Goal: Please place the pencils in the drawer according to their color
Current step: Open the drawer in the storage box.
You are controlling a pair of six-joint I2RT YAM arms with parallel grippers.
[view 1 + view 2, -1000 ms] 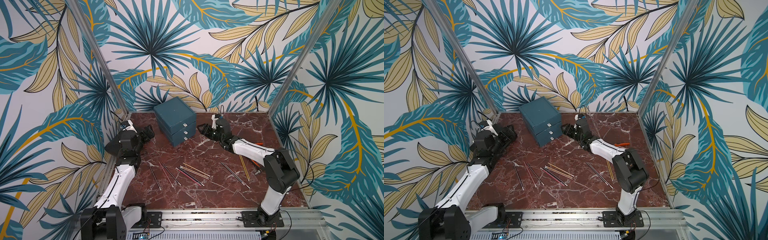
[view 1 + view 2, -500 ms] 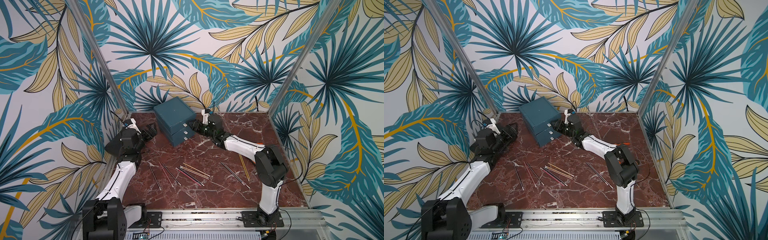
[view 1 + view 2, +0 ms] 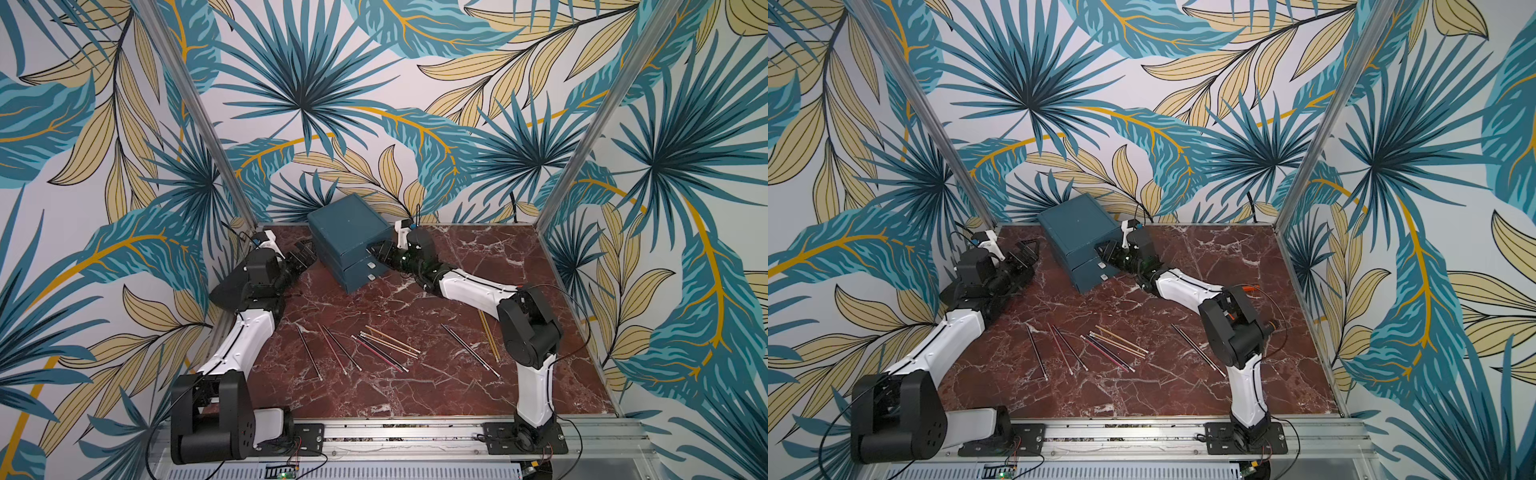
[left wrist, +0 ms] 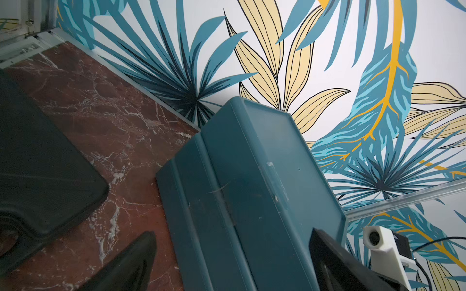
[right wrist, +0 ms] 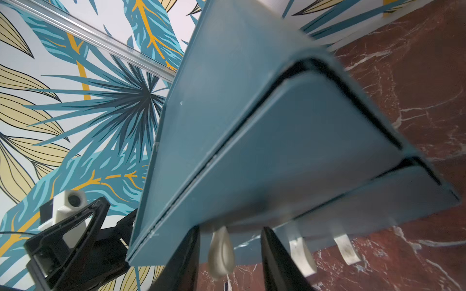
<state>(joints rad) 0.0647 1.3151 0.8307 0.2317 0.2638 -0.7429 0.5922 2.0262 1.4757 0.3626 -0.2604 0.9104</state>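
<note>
right gripper [image 5: 228, 239] part open, jaws straddling the top pull tab [image 5: 220, 252] on the drawer chest [image 3: 347, 232], no pinch yet. left gripper [image 3: 305, 254] wide open, empty, beside the chest.

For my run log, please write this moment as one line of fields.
right gripper: open, astride top pull tab | left gripper: open, beside drawer | pencils: on table

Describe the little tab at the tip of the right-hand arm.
Find the teal chest at the table's back. Three white tabs run down its front; it is the topmost tab, the only one between the right tool's black fingers.
</note>
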